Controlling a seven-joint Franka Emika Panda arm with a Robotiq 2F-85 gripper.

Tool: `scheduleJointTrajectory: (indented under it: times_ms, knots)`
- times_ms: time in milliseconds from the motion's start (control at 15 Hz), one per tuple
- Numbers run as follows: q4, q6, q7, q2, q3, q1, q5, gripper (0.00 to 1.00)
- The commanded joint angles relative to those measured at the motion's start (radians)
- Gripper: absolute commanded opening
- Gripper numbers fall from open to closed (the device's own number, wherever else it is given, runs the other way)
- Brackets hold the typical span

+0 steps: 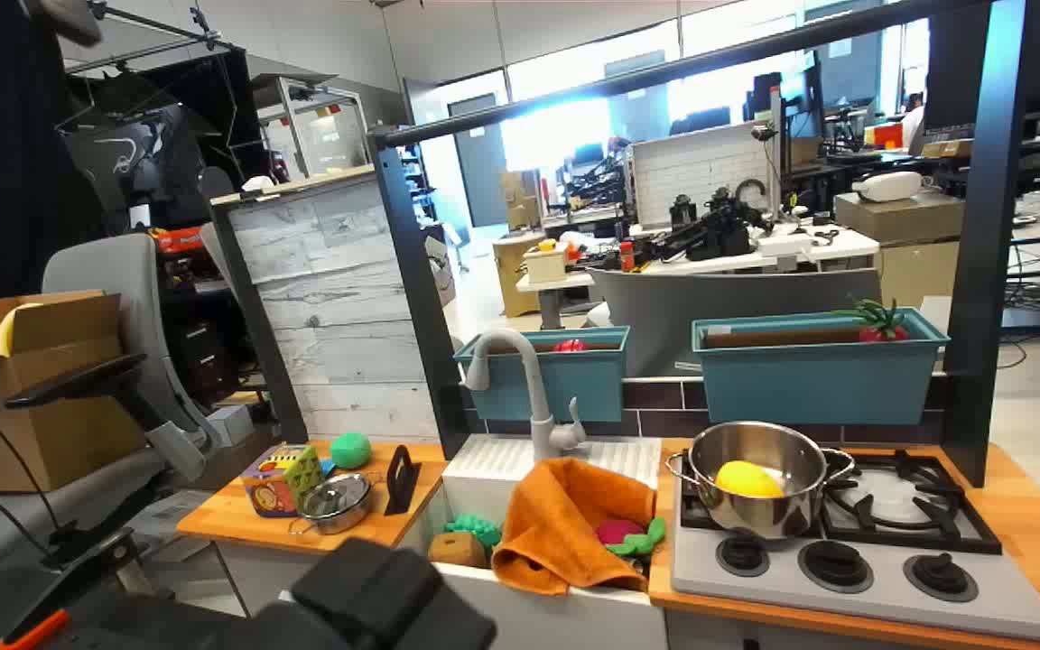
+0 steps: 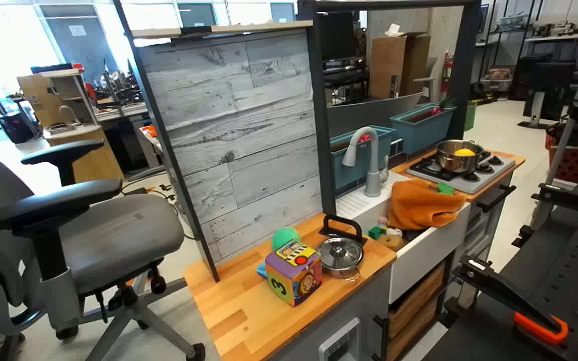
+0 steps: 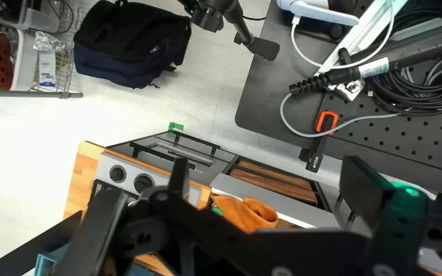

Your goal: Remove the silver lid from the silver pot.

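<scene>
Claw (image 3: 267, 174) spread wide; sm. silver pot (image 2: 341, 273) w/ lid (image 2: 339, 253) on.

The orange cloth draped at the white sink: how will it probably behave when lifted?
The orange cloth will probably sag, since it hangs in soft folds. Its edges look thin, so it is likely light. It may drag the rounded magenta toy that seems to touch it.

Silver lid (image 2: 340, 254) on silver pot (image 2: 344, 274)
</scene>
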Motion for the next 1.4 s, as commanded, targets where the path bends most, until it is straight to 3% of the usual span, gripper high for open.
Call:
scheduleJointTrajectory:
  times_ms: [0, 667, 1333]
  knots:
    - [0.003, -0.006, 0.006, -0.001, -0.013, 0.016, -0.007, 1.00]
    - [-0.008, 0.018, 0.007, 0.018, -0.007, 0.033, -0.007, 1.00]
    - [-0.090, 0.278, 0.097, 0.161, 0.068, 0.133, 0.006, 1.00]
